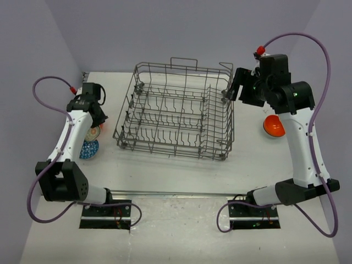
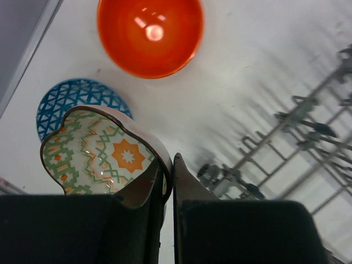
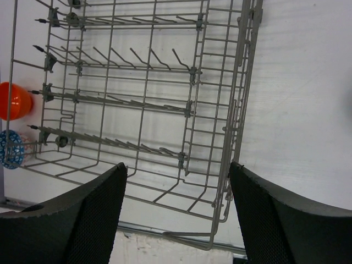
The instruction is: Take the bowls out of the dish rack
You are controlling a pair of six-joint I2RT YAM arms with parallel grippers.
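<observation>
Left gripper point(image 2: 169, 169) tight on patterned bowl point(image 2: 96, 154) rim, its mouth upward.

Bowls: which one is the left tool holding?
The green-and-orange patterned bowl, rim pinched in the left tool; the orange bowl and blue lattice bowl lie free.

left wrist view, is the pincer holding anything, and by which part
Yes. The left pincer is shut on the patterned bowl, pinching it by its rim.

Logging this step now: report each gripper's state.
Left gripper: shut on the patterned bowl, at its rim.
Right gripper: open, empty, near the dish rack.
</observation>
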